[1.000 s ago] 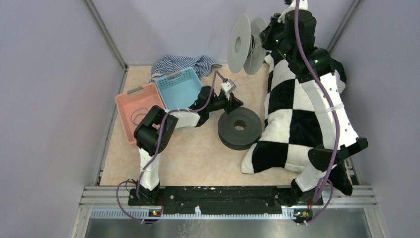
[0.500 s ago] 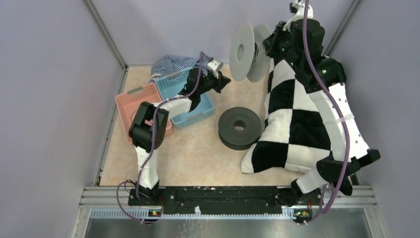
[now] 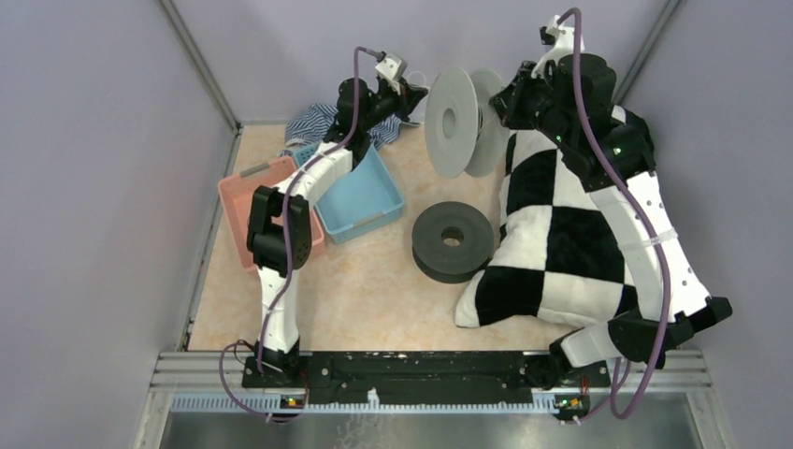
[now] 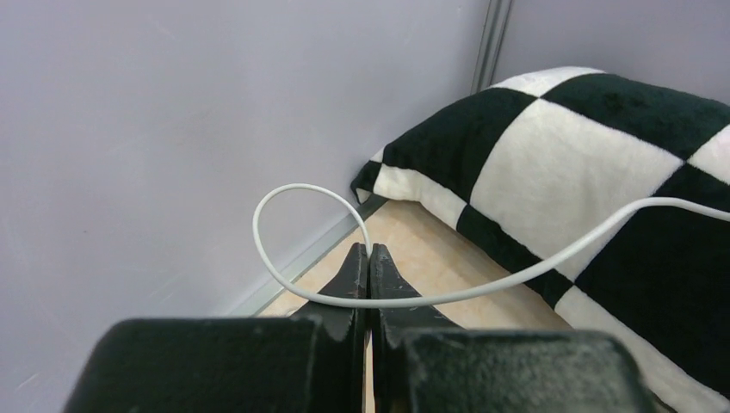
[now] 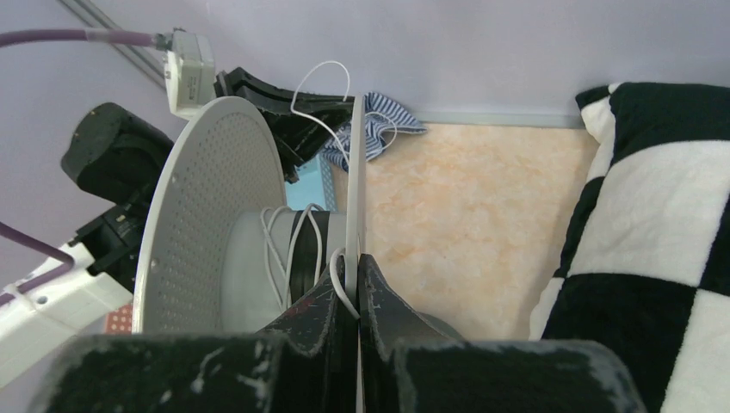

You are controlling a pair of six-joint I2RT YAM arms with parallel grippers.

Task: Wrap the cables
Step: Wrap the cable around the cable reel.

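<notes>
Status: wrap partway, early by my read. Right pincer (image 5: 357, 277) is clamped tight on the rim of one flange of grey spool (image 3: 449, 117), holding it in the air over the far edge of surface (image 3: 374, 290), axis roughly horizontal. Left pincer (image 4: 369, 258) is pinched closed on white cable (image 4: 448, 298), up high near the middle of the far edge, just beside the spool's left flange. Cable makes a small loop past the tips, then runs off twd the spool. One strand also passes right at the right pincer tips.

Done: a few loose turns of white on the hub (image 5: 280, 249), w/ a dark band next to them. Can't tell if that's black cable or shadow.

To do: free length betw. left pincer and spool isn't wound, and the tail end isn't secured. Black cable isn't clearly visible in any view, so I'd count it as pending.

Count:
- cables seen: 1 (white)
- spools: 2. Grey one is held; black reel (image 3: 453, 241) lies flat mid-surface
- baskets: 2. Pink basket (image 3: 234, 201) at left edge, blue basket (image 3: 365, 201) just beside it twd the middle. Left arm covers most of the pink one, contents n/a
- striped cloth (image 3: 313, 120): 1, far-left corner behind the baskets
- checker pillow (image 3: 570, 234): 1, along right edge, under right arm
- arms: 2, both pincers busy
</notes>
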